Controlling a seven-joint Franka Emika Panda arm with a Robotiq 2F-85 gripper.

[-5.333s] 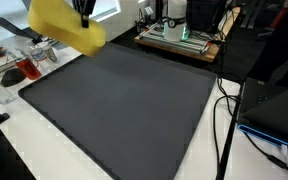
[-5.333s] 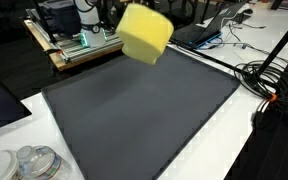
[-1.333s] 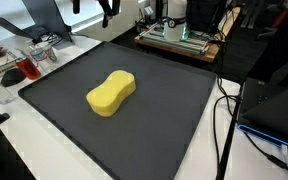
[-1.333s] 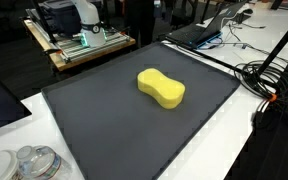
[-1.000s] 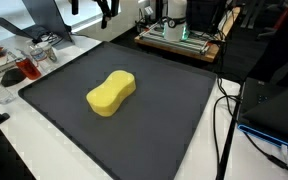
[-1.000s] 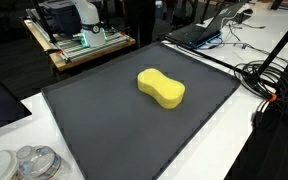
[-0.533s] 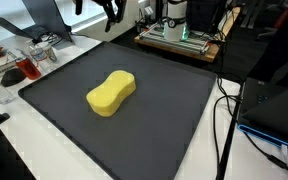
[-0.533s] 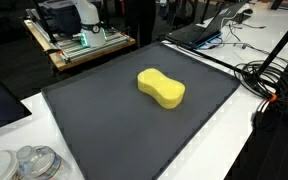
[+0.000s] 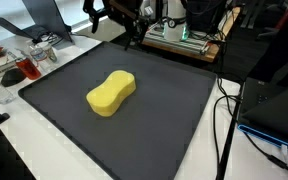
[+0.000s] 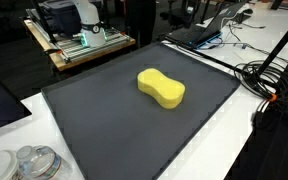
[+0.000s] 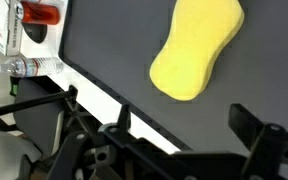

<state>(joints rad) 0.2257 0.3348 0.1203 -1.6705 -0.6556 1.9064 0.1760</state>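
**Status.** The yellow sponge [image 9: 111, 93] lies flat on the dark mat [image 9: 169, 125], close to its middle and well inside every edge in both exterior views. Nothing touches it. The gripper [image 11: 179, 125] hangs over the far edge of the mat, well apart from the sponge. In the wrist view its jaws stand wide apart with nothing between them.

**Progress.** We judge the placing finished: the sponge is down, released and at rest. As far as we can tell, the arm is now coming back over the mat towards the sponge.

**Surface.** The mat is matte and dark grey, and it covers most of a white table [image 9: 59, 150].

**Room.** We see a cluttered work bench.
- Far side: a wooden board [image 9: 179, 42] carries equipment.
- Left: a cluster of small containers [image 9: 19, 65] stands just beside the mat.
- Right: black cables [image 9: 224, 105] run along the mat's edge.
- A laptop [image 10: 199, 33] sits beyond a far corner.
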